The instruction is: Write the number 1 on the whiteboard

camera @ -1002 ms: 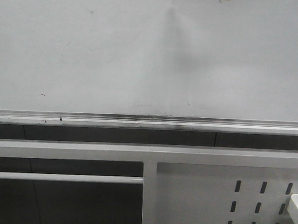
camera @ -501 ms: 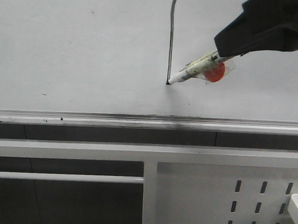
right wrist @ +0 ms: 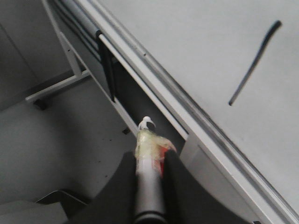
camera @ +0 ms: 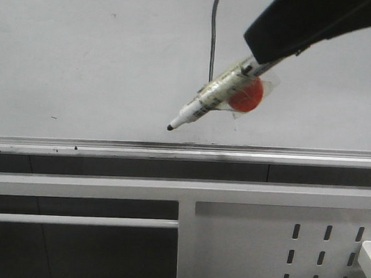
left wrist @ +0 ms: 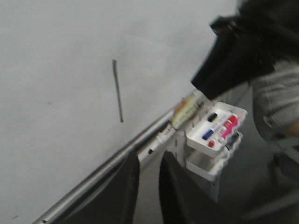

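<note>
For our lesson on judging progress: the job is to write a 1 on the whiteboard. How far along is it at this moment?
Done: the number 1, a thin black vertical stroke, stands on the whiteboard. In hand: the right gripper holds the marker, its tip clear of the stroke, near the silver ledge. Left: probably only putting the marker away. The left gripper is nearly closed.

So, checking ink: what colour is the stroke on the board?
Black stroke, clearest in the front view.

even diffuse light, soft glare, motion blur in left wrist view
</note>
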{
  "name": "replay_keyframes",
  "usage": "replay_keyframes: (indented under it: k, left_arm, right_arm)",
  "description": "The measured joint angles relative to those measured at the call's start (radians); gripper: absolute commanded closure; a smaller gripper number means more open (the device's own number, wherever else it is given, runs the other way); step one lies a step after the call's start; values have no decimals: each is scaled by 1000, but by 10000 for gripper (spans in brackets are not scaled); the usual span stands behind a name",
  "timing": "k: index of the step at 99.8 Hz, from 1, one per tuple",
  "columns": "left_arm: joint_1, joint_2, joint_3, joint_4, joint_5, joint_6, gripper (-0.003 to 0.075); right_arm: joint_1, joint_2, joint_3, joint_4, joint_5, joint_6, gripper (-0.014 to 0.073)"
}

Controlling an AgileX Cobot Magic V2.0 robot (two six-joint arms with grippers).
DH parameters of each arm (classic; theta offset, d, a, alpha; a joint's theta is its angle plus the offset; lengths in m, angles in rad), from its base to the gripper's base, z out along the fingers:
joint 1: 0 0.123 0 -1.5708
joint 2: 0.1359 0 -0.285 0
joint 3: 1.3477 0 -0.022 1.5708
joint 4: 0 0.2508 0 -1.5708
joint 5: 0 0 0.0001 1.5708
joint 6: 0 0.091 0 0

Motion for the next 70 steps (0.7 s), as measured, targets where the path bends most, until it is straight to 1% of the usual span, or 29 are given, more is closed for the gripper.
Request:
replay_keyframes:
  k: [1,3,7,11,19,34,48,70]
  left_arm:
    - [0,7,0,1,-5,4,414]
    - [0,30,0,3,-16,14,370]
    - [0,78,-5,5,-36,35,325]
    - [0,119,-13,6,-50,55,311]
    - [0,214,-43,7,-79,108,318]
    - [0,361,-129,14,-116,170,323]
    - [0,463,-211,16,-118,215,325]
    - [0,562,-270,16,-118,225,390]
  right_arm:
    - [4,3,-11,0,0,0,664]
    - [9,6,-27,-5,20,-2,664]
    - [15,19,-54,-15,59,-2,664]
    - [21,33,-84,-25,94,-2,664]
    - [33,60,-137,-50,151,-2,664]
    - [54,111,-203,-81,210,-2,664]
    - [80,133,-236,-89,230,-2,664]
    - [87,133,-240,-91,236,-2,664]
